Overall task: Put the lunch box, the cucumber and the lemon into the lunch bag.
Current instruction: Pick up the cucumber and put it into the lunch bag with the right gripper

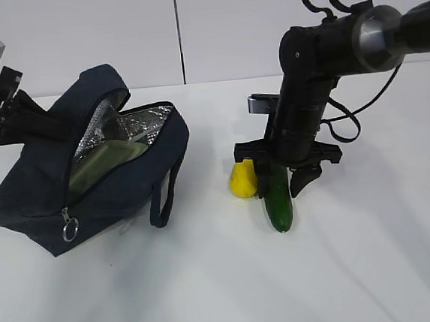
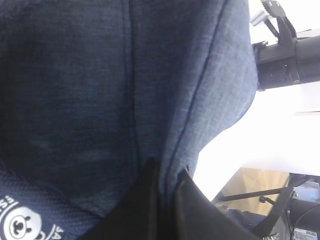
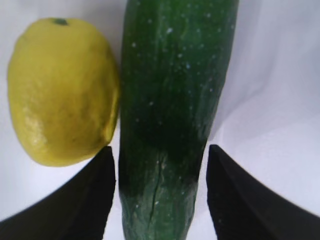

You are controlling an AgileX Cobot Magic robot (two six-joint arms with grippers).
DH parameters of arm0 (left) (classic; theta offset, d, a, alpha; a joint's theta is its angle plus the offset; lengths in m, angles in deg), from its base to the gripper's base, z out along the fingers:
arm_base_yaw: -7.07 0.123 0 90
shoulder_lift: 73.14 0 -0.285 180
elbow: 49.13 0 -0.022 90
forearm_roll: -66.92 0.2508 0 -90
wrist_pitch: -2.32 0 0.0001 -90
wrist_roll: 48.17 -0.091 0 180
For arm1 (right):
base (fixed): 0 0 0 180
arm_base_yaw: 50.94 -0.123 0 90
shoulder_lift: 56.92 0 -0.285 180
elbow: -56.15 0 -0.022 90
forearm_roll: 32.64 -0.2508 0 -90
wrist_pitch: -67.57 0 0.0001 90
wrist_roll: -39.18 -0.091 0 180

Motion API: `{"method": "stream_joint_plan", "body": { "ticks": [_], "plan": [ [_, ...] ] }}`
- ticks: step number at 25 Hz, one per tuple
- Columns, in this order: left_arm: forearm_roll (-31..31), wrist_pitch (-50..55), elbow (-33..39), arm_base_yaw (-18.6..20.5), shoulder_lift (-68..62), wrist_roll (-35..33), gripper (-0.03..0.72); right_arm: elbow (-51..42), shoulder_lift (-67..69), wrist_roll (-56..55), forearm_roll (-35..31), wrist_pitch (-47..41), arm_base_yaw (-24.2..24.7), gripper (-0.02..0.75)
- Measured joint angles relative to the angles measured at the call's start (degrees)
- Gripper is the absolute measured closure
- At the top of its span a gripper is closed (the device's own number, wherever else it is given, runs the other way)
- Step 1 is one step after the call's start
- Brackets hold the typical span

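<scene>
The lunch bag (image 1: 88,172) lies tipped on the left half of the white table (image 1: 225,280), its zipped top open toward the middle so the silver foil lining shows, with the metal ring pull (image 1: 70,230) hanging at its near end and one loop handle (image 1: 166,199) drooping onto the table. Inside the opening rests the lunch box (image 1: 106,161), its pale green lid visible against the foil. The left gripper (image 2: 165,200) is closed tight, its two dark fingers (image 2: 145,200) pinching a fold of the bag's navy fabric at the bag's far left edge and lifting that side. Right of the middle of the table, the lemon (image 1: 243,179) and the cucumber (image 1: 278,199) lie side by side and touching, the lemon on the left. The right gripper (image 3: 160,195) hangs straight down over them with its jaws standing apart, one finger (image 3: 90,200) between lemon and cucumber and the other on the cucumber's far side, so the cucumber lies between them. From the wrist view a thin gap shows on each side, so the fingers straddle the cucumber without clearly pressing it.
</scene>
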Motion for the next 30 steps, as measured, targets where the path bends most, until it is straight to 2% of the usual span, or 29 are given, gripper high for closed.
{"method": "stream_joint_plan", "body": {
  "ticks": [10, 20, 30],
  "plan": [
    [0.4, 0.0, 0.0, 0.0, 0.0, 0.0, 0.687, 0.0, 0.7, -0.1, 1.0, -0.1, 0.0, 0.286],
    [0.4, 0.0, 0.0, 0.0, 0.0, 0.0, 0.687, 0.0, 0.7, -0.1, 1.1, -0.2, 0.0, 0.391],
    [0.4, 0.0, 0.0, 0.0, 0.0, 0.0, 0.687, 0.1, -5.2, 3.5, 1.7, -4.4, -0.1, 0.402]
  ]
}}
